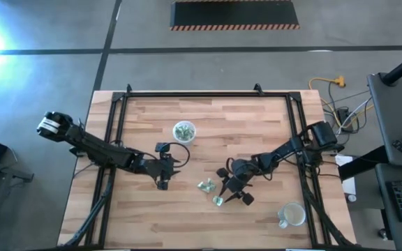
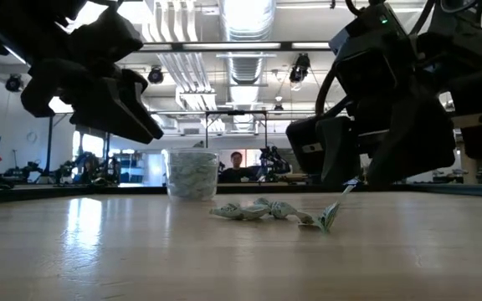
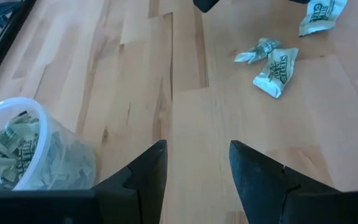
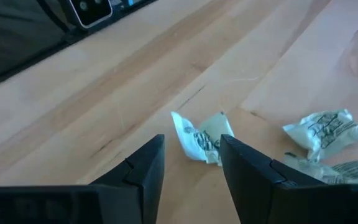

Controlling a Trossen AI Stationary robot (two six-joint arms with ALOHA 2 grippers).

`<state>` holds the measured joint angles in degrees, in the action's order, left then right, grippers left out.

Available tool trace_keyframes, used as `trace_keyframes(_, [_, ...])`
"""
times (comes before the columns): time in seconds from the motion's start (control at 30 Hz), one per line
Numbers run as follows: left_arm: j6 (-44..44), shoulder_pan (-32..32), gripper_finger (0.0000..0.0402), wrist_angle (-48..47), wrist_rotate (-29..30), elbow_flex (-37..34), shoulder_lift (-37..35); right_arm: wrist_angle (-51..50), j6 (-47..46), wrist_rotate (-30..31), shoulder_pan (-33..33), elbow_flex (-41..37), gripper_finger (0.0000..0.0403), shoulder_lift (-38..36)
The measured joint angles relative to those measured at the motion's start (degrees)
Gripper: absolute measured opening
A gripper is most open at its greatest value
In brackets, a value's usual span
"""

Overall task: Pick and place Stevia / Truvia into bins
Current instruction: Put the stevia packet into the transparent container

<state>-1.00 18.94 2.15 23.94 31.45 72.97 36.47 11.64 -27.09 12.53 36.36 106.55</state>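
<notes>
A crumpled pale green and white Stevia sachet stands tilted on one edge on the table. My right gripper is open, low over the wood, with a finger on either side of the sachet's near end. Two more sachets lie just beside it toward the table's left. A round translucent bin, full of sachets, stands toward the far middle. My left gripper is open and holds nothing; it hovers left of the loose sachets, with the bin close by. My right gripper comes slanting down from the table's right, and the sachet's one side lies close against one finger. I cannot tell whether the finger touches it. The sachet's lower edge rests on the table.
A second translucent cup stands near the front right corner. A black frame runs along the table's far and side edges. Bare wood lies along the near edge.
</notes>
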Motion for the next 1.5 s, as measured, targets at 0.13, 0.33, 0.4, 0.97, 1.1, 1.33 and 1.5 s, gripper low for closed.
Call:
trace_keyframes(0.13, [-0.14, -0.02, 0.0158, -0.14, 0.0, -0.25, 0.0, 0.35, 0.76, 0.04, 0.0, 0.0, 0.0145, 0.34])
trace_keyframes(0.33, [-0.14, -0.02, 0.0158, -0.04, 0.0, -0.82, 0.0, 0.79, 0.88, 0.06, 0.0, 0.0, 0.0133, 0.34])
trace_keyframes(0.4, [-0.17, -0.02, 0.0158, -0.1, 0.02, -1.02, 0.0, 0.74, 0.99, 0.06, 0.0, 0.0, 0.0128, 0.38])
trace_keyframes(0.97, [-0.34, -0.02, 0.0157, 0.53, 0.0, -1.76, 0.0, 1.57, 1.87, 1.5, 0.99, 0.0, 0.012, 0.43])
trace_keyframes(1.1, [-0.34, -0.04, 0.0157, 0.55, 0.02, -1.83, -0.02, 1.6, 2.08, 3.15, 1.15, 0.0, 0.0118, 0.43])
trace_keyframes(1.33, [-0.34, -0.07, 0.0157, 0.53, 0.0, -1.85, -0.02, 1.62, 2.08, 3.23, 1.37, 0.0, 0.0116, 0.43])
trace_keyframes(1.5, [-0.34, -0.07, 0.0157, 0.53, 0.02, -1.85, -0.02, 1.68, 2.15, 3.23, 1.49, 0.0, 0.0114, 0.43])
